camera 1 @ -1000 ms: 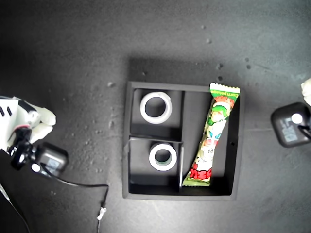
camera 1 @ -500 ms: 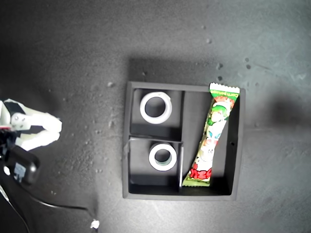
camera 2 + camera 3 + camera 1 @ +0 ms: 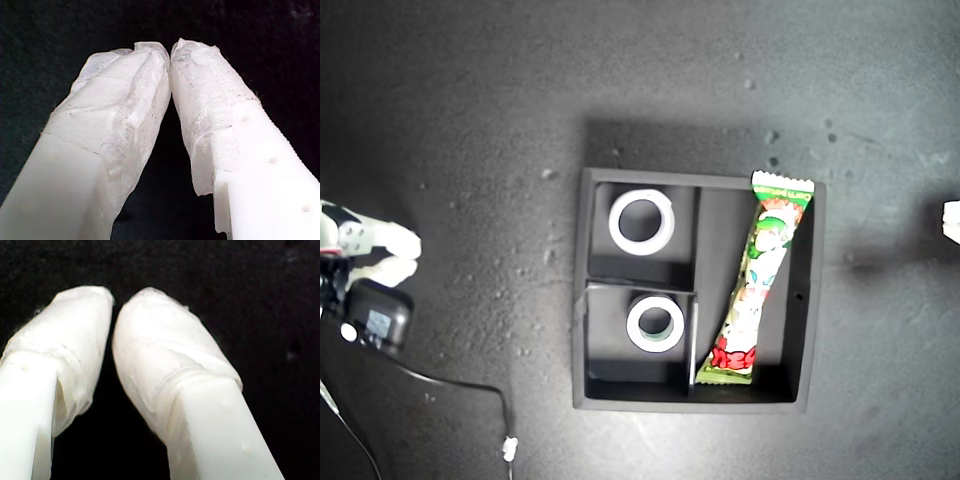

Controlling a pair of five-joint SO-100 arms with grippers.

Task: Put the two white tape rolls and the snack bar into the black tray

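The black tray (image 3: 582, 300) lies in the middle of the exterior view. One white tape roll (image 3: 642, 221) sits in its upper small compartment. The other white tape roll (image 3: 655, 324), with a greenish-grey core, is in the lower small compartment. The snack bar (image 3: 760, 290) lies slanted in the long compartment. My first gripper (image 3: 170, 50) is shut with tips touching and nothing between them. My second gripper (image 3: 114, 297) is also shut and empty. Both wrist views show only dark surface.
An arm with white fingers (image 3: 398, 243) and a black camera block (image 3: 378, 315) sits at the exterior view's left edge, its cable (image 3: 470, 385) trailing on the dark table. A white piece of another arm (image 3: 952, 220) shows at the exterior view's right edge.
The arm at the exterior view's right has pulled back almost out of the picture. The arm at the exterior view's left has shifted about near that edge. The tray's contents have not moved.
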